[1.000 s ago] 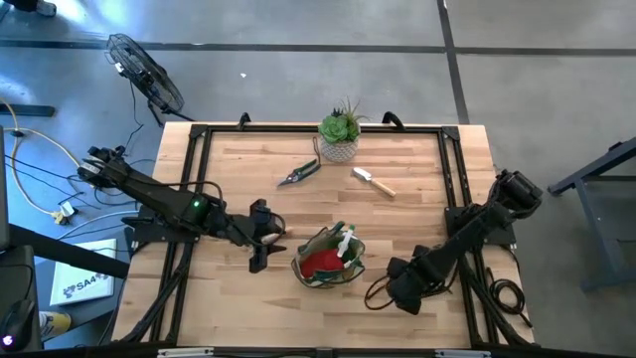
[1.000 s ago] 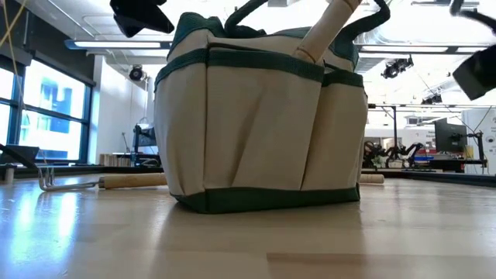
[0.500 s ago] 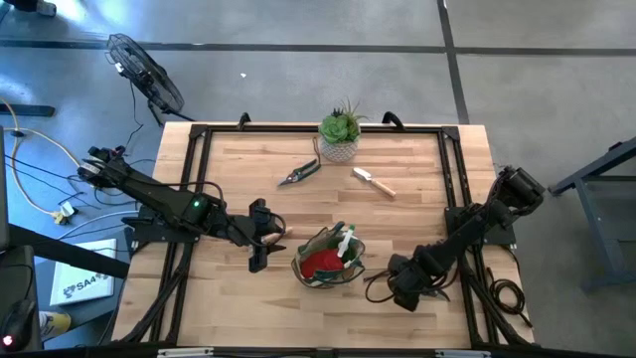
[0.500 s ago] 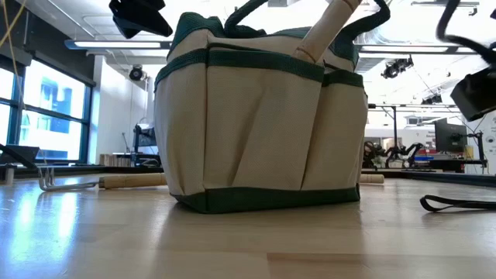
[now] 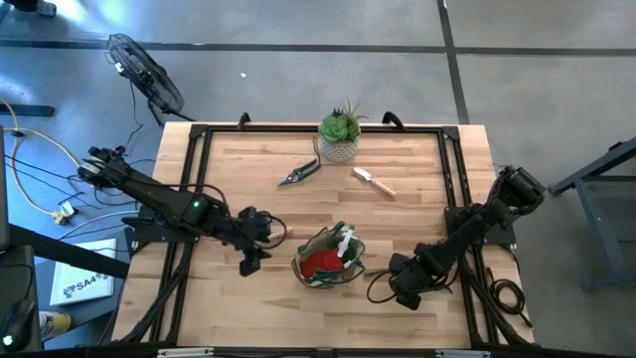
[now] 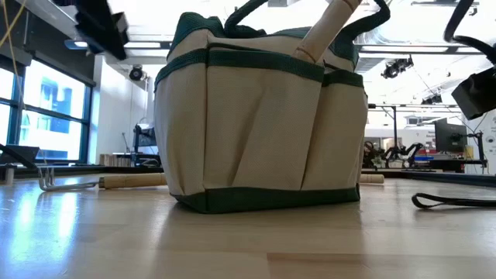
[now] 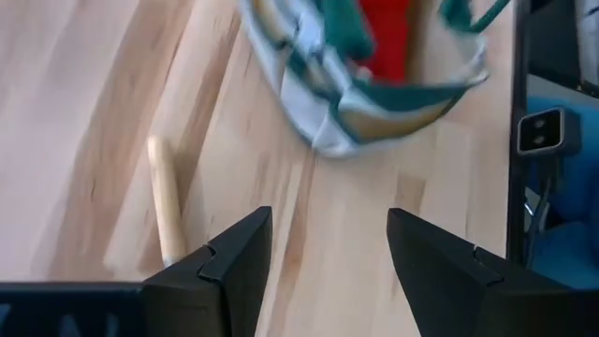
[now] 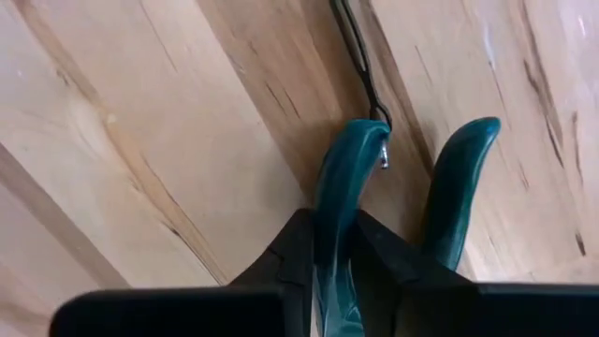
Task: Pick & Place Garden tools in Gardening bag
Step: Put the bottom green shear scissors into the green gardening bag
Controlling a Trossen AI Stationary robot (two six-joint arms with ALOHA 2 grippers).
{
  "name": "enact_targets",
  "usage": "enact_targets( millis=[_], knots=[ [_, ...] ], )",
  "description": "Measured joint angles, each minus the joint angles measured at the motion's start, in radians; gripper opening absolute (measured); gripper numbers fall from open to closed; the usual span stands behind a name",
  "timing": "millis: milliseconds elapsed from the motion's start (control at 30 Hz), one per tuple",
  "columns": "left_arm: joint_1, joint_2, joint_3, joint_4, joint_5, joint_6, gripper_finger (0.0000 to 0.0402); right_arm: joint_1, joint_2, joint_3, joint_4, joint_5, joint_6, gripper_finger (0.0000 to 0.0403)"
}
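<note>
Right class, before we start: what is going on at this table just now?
Two robot arms are packing garden tools into a gardening bag. The right gripper is shut on teal-handled pruning shears low over the table beside the bag. The left gripper is open above a wooden-handled tool. Other shears and a trowel lie near the potted plant.

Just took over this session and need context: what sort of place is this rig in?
Likely a robotics lab or workshop: bare concrete floor, a standing fan beside the wooden table, and ceiling lights over equipment benches behind.
</note>
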Motion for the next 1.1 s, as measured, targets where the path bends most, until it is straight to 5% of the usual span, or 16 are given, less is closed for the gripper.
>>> enact_targets(
  millis=[233,433,767,900,1100],
  knots=[
    [-0.062,0.008,0.000,-0.014,-0.036,-0.046,0.0207,-0.009,0.006,0.043,-0.042,0.048,-0.070,0.0035],
    [-0.111,0.046,0.000,0.034,-0.036,-0.028,0.0207,-0.078,-0.016,0.140,-0.062,0.246,-0.201,0.0035],
    [-0.110,0.123,0.000,0.033,0.012,-0.037,0.0207,0.021,-0.212,0.219,-0.299,0.234,-0.061,0.0035],
    [-0.109,0.144,0.000,0.033,0.011,-0.002,0.0206,0.077,-0.301,0.219,-0.240,0.402,-0.080,0.0035],
    [-0.110,0.159,0.000,0.032,0.018,0.022,0.0206,0.139,-0.397,0.220,-0.136,0.724,-0.313,0.0035]
  ],
)
